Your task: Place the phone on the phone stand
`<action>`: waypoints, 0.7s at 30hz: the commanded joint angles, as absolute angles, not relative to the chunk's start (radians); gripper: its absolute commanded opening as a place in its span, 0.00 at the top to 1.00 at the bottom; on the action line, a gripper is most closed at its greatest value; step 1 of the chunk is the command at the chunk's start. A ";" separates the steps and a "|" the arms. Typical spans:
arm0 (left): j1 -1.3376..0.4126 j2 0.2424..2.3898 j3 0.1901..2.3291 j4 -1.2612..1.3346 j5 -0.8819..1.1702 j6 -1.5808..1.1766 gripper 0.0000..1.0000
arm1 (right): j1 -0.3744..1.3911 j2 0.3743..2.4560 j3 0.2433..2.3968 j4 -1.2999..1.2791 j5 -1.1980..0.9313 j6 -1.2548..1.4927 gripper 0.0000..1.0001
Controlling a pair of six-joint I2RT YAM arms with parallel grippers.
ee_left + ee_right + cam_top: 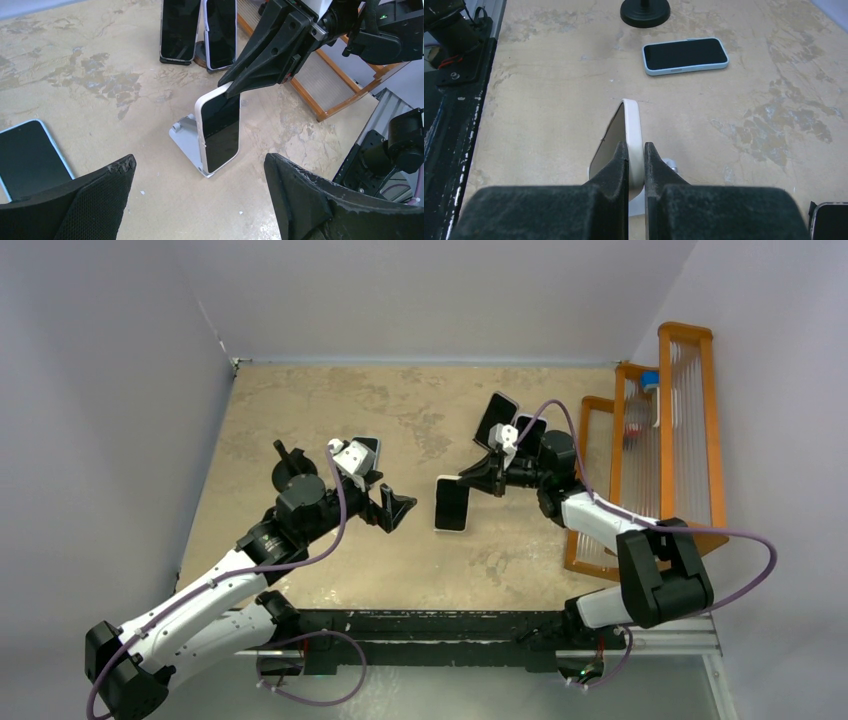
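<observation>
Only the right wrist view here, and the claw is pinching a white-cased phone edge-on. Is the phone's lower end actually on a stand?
Observer: Yes. The white-cased phone leans back on a pale grey angled plastic stand, lower end at its front edge.
Operator: And the left claw?
Observer: The left claw is wide open, empty, apart from the phone.
Operator: Anything on my right?
Observer: An orange-framed slatted rack stands there.

A robot lab: white-walled enclosure point(430, 290), worn tabletop point(400, 405).
</observation>
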State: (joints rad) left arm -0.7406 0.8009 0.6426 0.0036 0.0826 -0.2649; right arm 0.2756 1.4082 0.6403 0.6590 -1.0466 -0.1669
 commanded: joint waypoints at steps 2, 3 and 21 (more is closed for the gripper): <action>-0.736 0.797 0.667 0.017 0.093 -0.252 0.02 | 0.265 1.391 0.608 0.803 -0.973 -0.186 1.00; -0.737 0.796 0.667 0.017 0.092 -0.252 0.02 | 0.264 1.383 0.599 0.816 -0.968 -0.185 1.00; -0.737 0.795 0.664 0.007 0.095 -0.257 0.01 | 0.277 1.269 0.434 1.163 -0.830 -0.023 1.00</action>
State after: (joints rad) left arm -0.7406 0.8009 0.6426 -0.0044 0.0826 -0.2653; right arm 0.2745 1.3136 0.4358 0.9955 -0.8833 -0.0551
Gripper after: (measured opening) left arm 0.985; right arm 0.071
